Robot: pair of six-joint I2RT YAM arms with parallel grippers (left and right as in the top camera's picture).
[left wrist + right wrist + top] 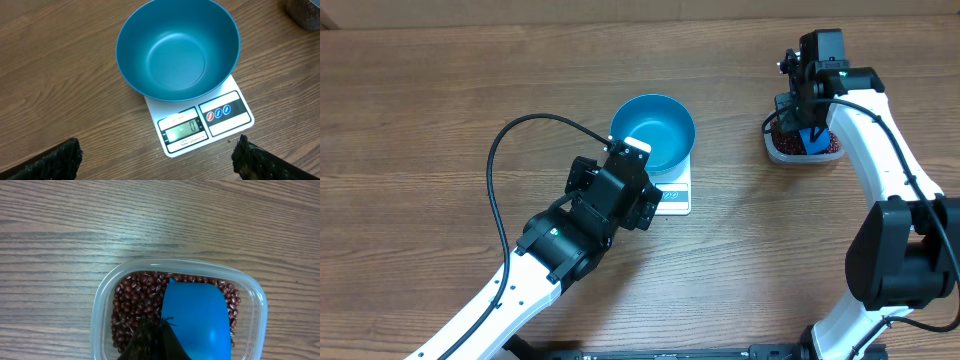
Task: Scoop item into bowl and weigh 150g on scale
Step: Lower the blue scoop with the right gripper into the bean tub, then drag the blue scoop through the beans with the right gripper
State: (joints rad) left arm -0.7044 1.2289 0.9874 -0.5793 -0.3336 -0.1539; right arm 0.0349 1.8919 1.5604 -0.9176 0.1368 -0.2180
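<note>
Wood-grain tabletop (pixel 420 90) fills every view, with the white scale (pixel 227 117) near its middle. On the scale's platform sits the blue bowl (pixel 177 50), overhanging the rear and showing only its bare blue floor. Well off to the scale's right, a clear plastic tub (pixel 102 305) holds the beans (pixel 132 302), a dark red-brown layer with a blue scoop (pixel 197 317) lying over them. The left gripper (pixel 156 161) hovers just left of the scale, fingers spread wide with nothing between them. The right gripper (pixel 150 342) is over the tub, fingers pressed together on the scoop's near end. Only the left wrist view shows the display reading zero and three round buttons; only the right wrist view shows separate beans.
</note>
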